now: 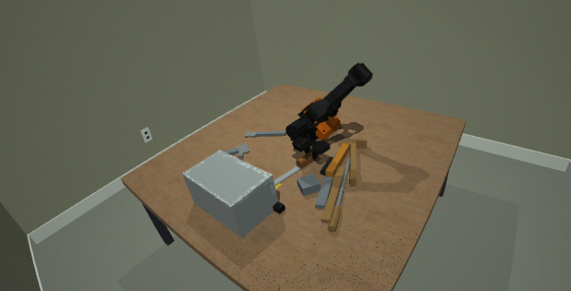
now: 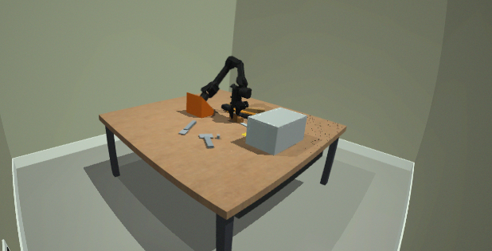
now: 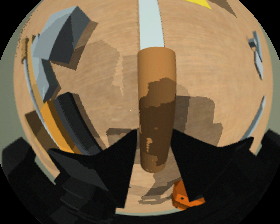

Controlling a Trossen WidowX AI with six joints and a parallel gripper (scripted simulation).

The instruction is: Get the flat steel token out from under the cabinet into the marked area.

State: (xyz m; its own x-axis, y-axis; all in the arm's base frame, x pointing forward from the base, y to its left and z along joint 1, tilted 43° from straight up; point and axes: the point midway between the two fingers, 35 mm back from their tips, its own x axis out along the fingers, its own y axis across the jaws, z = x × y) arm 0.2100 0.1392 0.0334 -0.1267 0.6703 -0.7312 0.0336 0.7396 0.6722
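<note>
My jaws are standing partly open, one on each side of the tool's brown handle (image 1: 304, 161) (image 2: 239, 119) (image 3: 158, 75), so I am judging my gripper (image 1: 309, 154) (image 2: 234, 115) (image 3: 152, 132) to be releasing it, either to set it down or to take a fresh grip. Doing this well is meaning parting both fingers evenly, then rising straight, since a sideways brush could be swinging the blade (image 1: 287, 175) (image 2: 243, 124) (image 3: 151, 25). That blade is running towards the cabinet (image 1: 228, 177) (image 2: 279, 129); whether its tip is reaching underneath, I cannot tell. The token is not showing in any view, so I cannot say if it is out. If it is lying underneath, I should be regripping and drawing it forward. Yellow marking (image 1: 278, 186) (image 2: 244, 135) (image 3: 198, 3) is showing beside the blade. A grey block (image 1: 309, 185) (image 3: 66, 35) is sitting near the blade, with long sticks (image 1: 333, 196) beyond. The brown table (image 1: 393, 210) (image 2: 179, 153) (image 3: 111, 50) is bearing dark specks at one end, and drab green walls (image 1: 370, 25) (image 2: 159, 33) are meeting behind.
</note>
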